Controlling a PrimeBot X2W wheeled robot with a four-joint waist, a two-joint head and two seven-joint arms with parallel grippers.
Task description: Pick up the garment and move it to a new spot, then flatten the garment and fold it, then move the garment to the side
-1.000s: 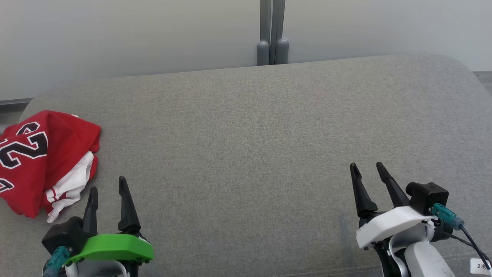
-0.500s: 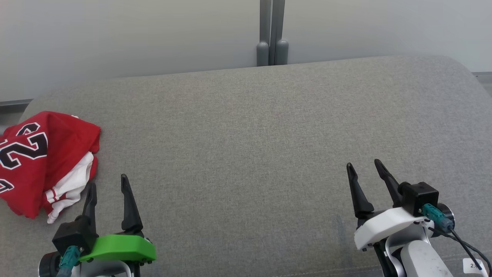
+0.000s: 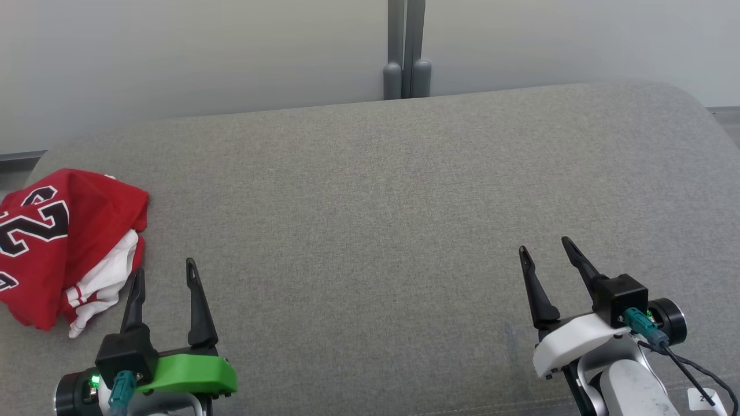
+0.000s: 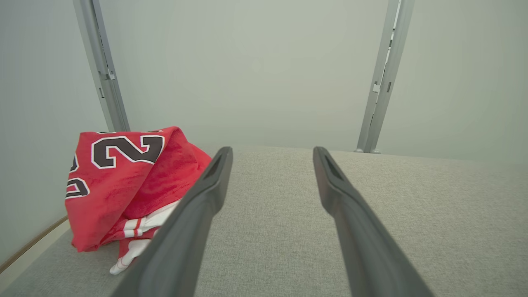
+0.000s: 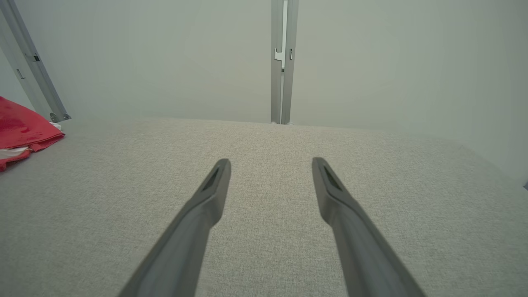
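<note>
**Both grippers spread and empty; garment not yet taken**

Read left to right. The garment [image 3: 58, 242], a crumpled red jersey with black-and-white numerals and white striped trim, lies bunched on the grey cushion [image 3: 370, 190]. It sits outside the left gripper's left finger, beside and partly ahead of that fingertip. None of the cloth lies between the fingers.

The left gripper [image 3: 165, 266] has its two dark fingers spread wide with bare cushion in the gap, and it holds nothing. Ahead of its fingertips the cushion runs to a pale wall with a grey post [image 3: 407, 52].

Well to the right, the right gripper [image 3: 544, 244] stands equally wide and empty, with bare cushion between and beyond its fingers. The garment is far off to the left of its left finger.

Change over the last second: both wrists have rolled slightly. The black block [image 3: 126, 352] behind the left fingers has moved in toward the finger bases, and so has its twin on the right. The fingertips have edged a little forward, and the finger spacing is unchanged. The jersey's small drift in the head view matches the post's, so it is judged to be camera motion, and the cloth has not been disturbed.

Meaning: the pickup, the first step, has not begun. The left gripper appears to be squaring up. It would probably need to swing left next, so that a fold of the heap enters the gap before the fingers close.
</note>
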